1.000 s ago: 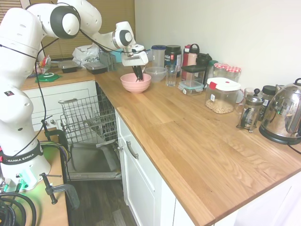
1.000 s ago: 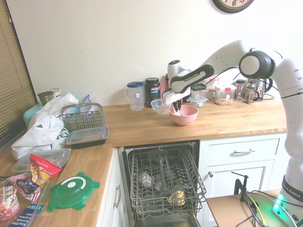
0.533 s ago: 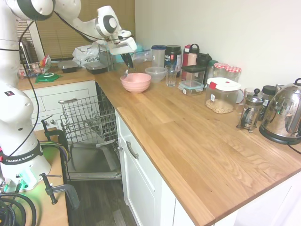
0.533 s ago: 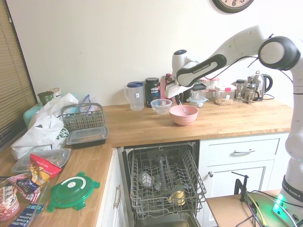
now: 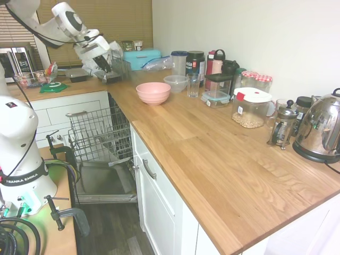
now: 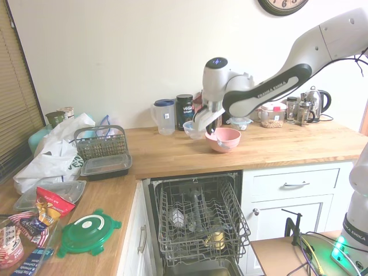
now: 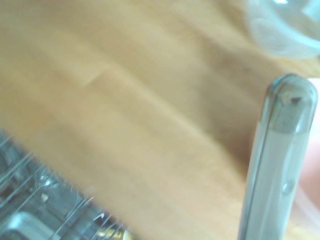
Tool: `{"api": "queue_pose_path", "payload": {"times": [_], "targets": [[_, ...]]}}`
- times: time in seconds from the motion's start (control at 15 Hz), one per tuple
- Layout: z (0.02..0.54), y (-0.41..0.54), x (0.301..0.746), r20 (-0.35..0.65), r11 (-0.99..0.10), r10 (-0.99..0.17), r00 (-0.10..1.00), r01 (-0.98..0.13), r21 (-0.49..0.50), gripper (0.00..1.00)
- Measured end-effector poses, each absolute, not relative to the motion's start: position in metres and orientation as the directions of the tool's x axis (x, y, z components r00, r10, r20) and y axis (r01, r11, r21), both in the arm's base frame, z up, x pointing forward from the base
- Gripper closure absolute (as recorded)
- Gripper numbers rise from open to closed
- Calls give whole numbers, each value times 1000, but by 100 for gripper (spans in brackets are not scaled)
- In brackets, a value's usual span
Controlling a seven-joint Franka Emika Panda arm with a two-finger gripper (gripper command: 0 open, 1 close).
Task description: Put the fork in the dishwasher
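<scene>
**Ana:** Wood first, since it's the biggest thing you see. The counter point(image 5: 212, 154) is long, flat and smooth. Under it the dishwasher point(image 6: 198, 227) stands open. It is grey steel inside, with white cupboards on both sides.

**Ben:** And its rack point(image 6: 201, 218)?

**Ana:** Thin grey wire, like a cage, and pulled out. You can see a few things sitting in it, but I can't tell what they are.

**Ben:** How far along am I?

**Ana:** About halfway, I think. The fork is picked up. It is not in the rack yet. You must carry it off the counter edge, go down and let go.

**Ben:** Where is the gripper point(image 6: 210, 123)?

**Ana:** Up in the air over the counter, near the pink bowl point(image 6: 230, 137), which is round and smooth. The fingers look pinched tight on the fork point(image 6: 221, 140).

**Ben:** And the fork?

**Ana:** It hangs down from the fingers, in front of the bowl. It is thin, silver and shiny. In the wrist view you see its round end, with a clear bowl point(image 7: 285, 25) close by.
</scene>
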State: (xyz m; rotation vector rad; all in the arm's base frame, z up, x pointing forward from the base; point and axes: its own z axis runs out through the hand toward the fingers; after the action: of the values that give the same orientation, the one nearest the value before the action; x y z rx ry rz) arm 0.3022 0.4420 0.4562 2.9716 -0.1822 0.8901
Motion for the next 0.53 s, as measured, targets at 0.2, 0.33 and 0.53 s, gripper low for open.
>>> {"api": "queue_pose_path", "payload": {"times": [0.2,0.33,0.53], "targets": [[403,465,290,561,-988,-45,827,-119,96,100],[368,488,298,567,-980,-22,823,-130,152,100],[311,528,299,549,-960,11,836,-144,238,100]]}}
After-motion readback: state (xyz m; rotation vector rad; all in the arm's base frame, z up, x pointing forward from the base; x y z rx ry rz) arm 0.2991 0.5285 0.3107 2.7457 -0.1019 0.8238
